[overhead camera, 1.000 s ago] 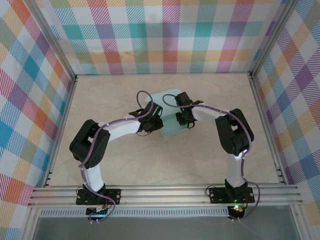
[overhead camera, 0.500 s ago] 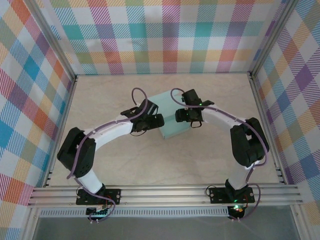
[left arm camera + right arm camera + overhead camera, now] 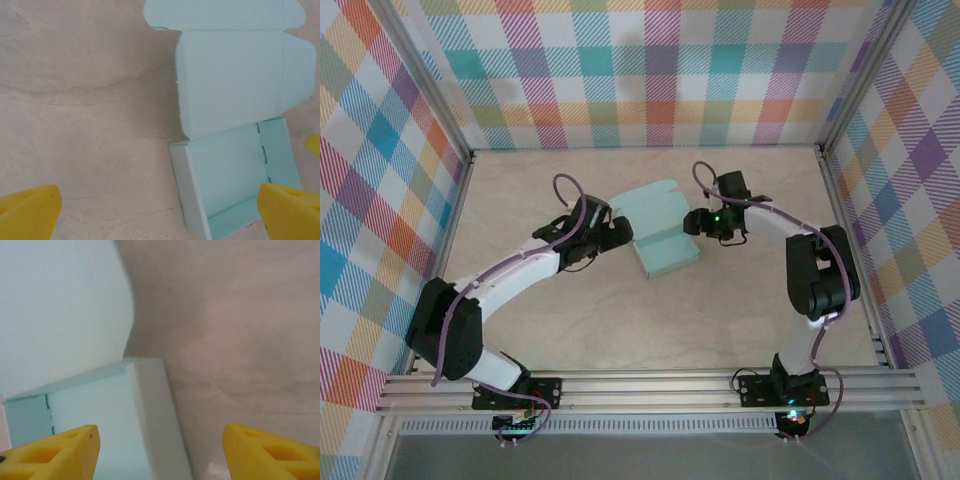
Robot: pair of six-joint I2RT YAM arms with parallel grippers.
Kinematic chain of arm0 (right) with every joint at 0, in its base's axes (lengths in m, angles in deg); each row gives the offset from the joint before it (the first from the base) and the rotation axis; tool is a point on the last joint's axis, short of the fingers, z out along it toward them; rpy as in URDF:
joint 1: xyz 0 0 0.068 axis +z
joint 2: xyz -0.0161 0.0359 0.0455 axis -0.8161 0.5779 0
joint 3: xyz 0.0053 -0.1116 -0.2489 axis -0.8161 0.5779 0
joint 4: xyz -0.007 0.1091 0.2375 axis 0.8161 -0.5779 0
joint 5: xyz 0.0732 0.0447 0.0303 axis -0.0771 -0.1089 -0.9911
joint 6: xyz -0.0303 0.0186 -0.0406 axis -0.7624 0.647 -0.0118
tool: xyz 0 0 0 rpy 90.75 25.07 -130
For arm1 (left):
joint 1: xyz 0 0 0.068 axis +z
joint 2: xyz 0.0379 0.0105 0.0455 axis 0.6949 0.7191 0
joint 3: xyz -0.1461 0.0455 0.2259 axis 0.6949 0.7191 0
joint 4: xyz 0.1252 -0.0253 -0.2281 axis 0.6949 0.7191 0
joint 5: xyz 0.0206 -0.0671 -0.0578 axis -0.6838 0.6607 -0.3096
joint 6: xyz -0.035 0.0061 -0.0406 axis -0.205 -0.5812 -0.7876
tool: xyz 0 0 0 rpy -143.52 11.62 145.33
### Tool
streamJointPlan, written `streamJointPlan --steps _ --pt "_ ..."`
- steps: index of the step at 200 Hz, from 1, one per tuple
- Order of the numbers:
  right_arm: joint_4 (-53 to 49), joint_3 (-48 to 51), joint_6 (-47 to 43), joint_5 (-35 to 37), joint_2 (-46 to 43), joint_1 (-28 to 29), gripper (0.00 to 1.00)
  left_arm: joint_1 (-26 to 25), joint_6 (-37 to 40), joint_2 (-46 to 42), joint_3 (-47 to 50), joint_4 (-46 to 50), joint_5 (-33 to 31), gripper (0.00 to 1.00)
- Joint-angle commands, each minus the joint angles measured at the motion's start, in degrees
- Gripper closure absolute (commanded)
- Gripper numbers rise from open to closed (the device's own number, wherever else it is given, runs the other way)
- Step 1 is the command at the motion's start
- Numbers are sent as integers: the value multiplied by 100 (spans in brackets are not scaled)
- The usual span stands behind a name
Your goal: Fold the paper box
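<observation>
From above, the pale mint-teal thin card paper box (image 3: pixel 660 238) lies partly folded near the middle of the beige marbled table (image 3: pixel 540 180). Its shallow tray is nearer the arms and its lid panel lies open and flat toward the plaid back wall (image 3: pixel 650 70). The left gripper (image 3: pixel 623 233) sits just beside the box's left edge and the right gripper (image 3: pixel 691 222) just beside its right edge; neither grips the card.

At the left wrist, the two yellow foam fingertips (image 3: pixel 27 211) stand at the bottom corners of the view, the jaws spread wide and holding nothing. The tray's raised left wall and floor show between them, and the lid panel with its rounded flaps lies beyond on the table.

At the right wrist, the yellow fingertips (image 3: pixel 272 450) are likewise well apart, the jaws open and empty. The tray's near corner wall (image 3: pixel 152 405) rises between them, closer to the left finger. The lid panel sits at upper left, with bare table on the right.
</observation>
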Motion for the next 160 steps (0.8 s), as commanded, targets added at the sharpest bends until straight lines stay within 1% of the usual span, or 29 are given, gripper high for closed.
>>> streamJointPlan --steps 1,19,41,60,85,93,104,113,121,137,160 --pt "110 281 75 -298 -101 227 36 273 -92 -284 211 11 183 0" --pt "295 597 250 -192 -302 384 38 491 -96 -339 325 -76 423 0" --pt "435 901 575 10 -506 659 42 690 80 -282 298 -79 641 0" --pt "609 1049 910 126 -641 984 45 813 245 -191 212 -41 656 0" --pt "538 979 1050 487 -787 1356 45 991 465 -14 59 -127 721 0" --pt "420 943 1051 662 -847 1362 44 1026 622 43 13 -217 803 0" --pt "271 913 926 1075 -957 1354 41 1074 910 159 -102 -296 1005 0" --pt "109 841 798 1408 -1033 1335 37 1076 1108 270 -268 -294 941 0" --pt "-21 771 688 1567 -1094 1279 35 1085 1357 385 -446 -297 880 0" --pt "-145 605 563 1535 -1188 1065 32 1085 1890 713 -910 -235 767 0" --pt "-358 300 827 1429 -1224 635 32 1094 2563 1315 -1702 7 841 0"
